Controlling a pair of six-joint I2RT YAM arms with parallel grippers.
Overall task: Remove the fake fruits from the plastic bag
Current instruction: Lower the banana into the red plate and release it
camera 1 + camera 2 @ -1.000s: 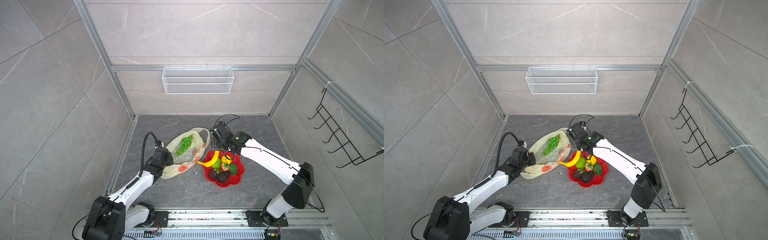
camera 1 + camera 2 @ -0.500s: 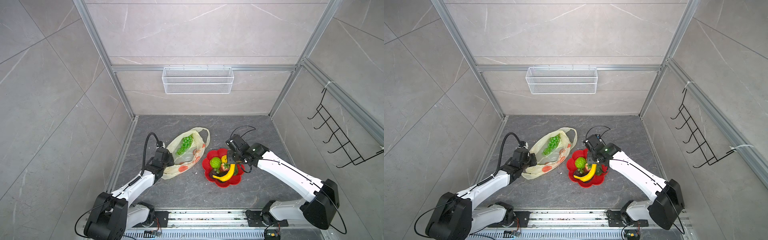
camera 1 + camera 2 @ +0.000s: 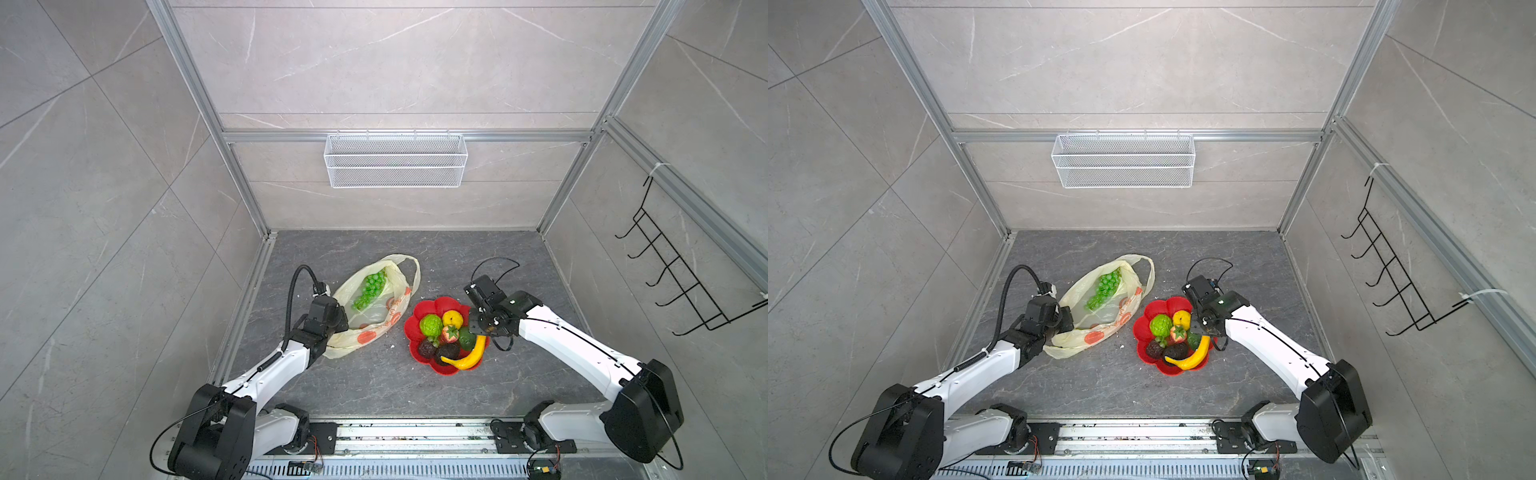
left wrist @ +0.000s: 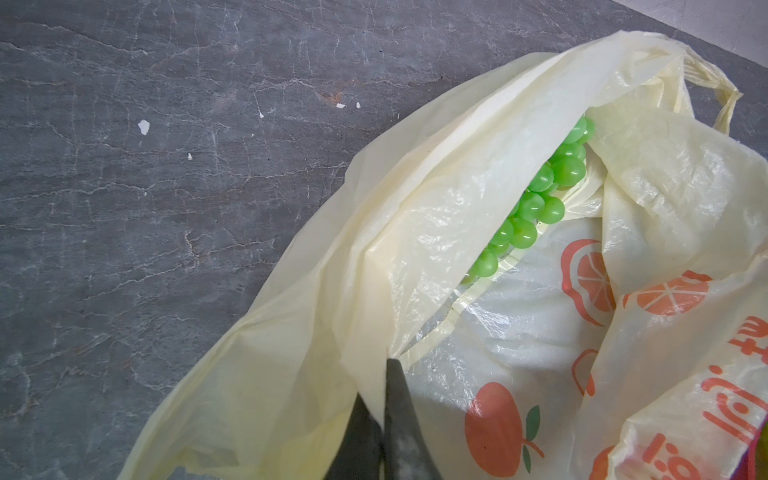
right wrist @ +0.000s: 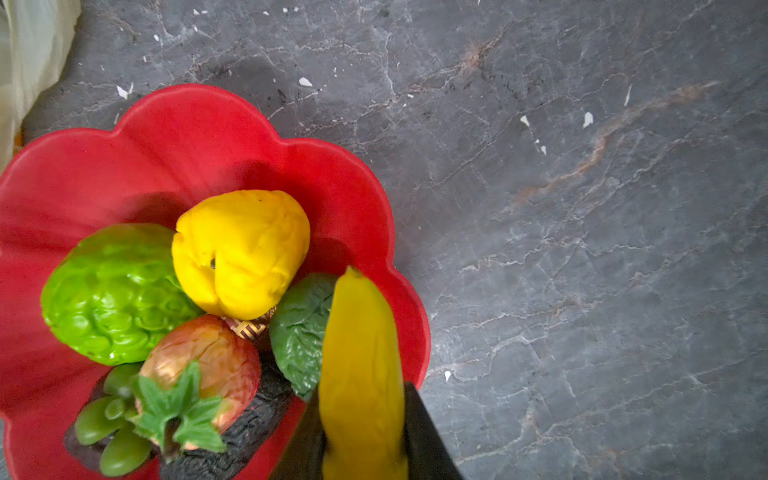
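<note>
Lying open on the dark grey table [image 3: 374, 386], the thin cream-yellow plastic bag [image 3: 376, 316] held a green plastic grape bunch [image 3: 369, 289]; left tool [image 4: 380, 386] pinched shut on its rim, right tool [image 5: 361, 415] clamped the yellow plastic banana [image 3: 469, 357] over the red flower-shaped plate [image 3: 412, 328].

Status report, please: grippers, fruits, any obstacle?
Left gripper shut on bag edge. Right gripper shut on banana, over plate. Grapes in bag; nothing in the way.

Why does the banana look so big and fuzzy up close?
Right wrist view: the banana sits close to the lens, so it looks huge and soft. Both top views: it is far off, small, sharper. Left wrist view: the plastic bag glints white.
</note>
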